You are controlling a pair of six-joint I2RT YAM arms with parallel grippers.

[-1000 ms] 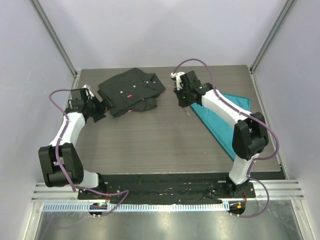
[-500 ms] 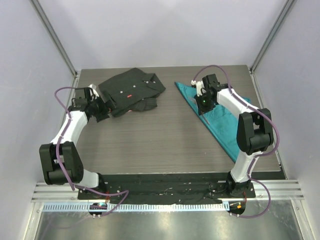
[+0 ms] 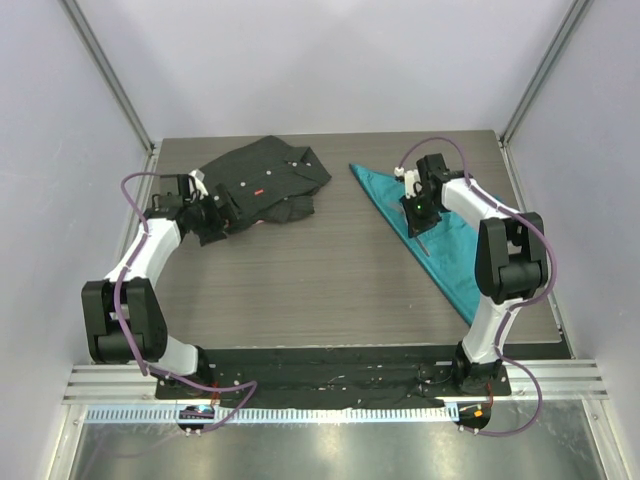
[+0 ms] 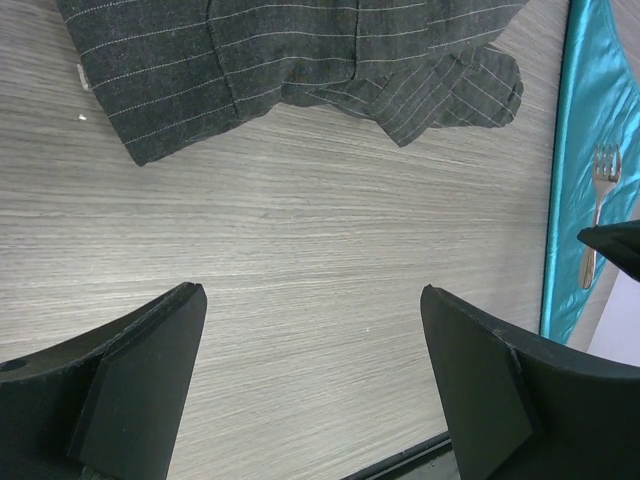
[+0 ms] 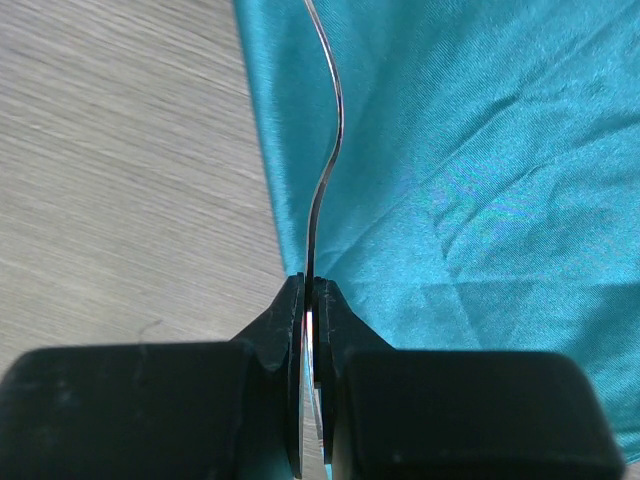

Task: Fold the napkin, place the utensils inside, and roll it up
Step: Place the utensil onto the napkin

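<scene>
Right gripper [image 5: 310,292] pinches the thin, stiff, probably slick fork [image 5: 339,105] by its handle, over the soft napkin [image 5: 480,180]; left gripper [image 4: 312,295] gapes empty.

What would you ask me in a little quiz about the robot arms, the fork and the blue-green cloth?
1. True or false: the right gripper is shut on the fork.
2. What colour is the napkin?
3. The left gripper is: A wide open, B shut tight, C holding the napkin.
Key: 1 true; 2 teal; 3 A.
</scene>
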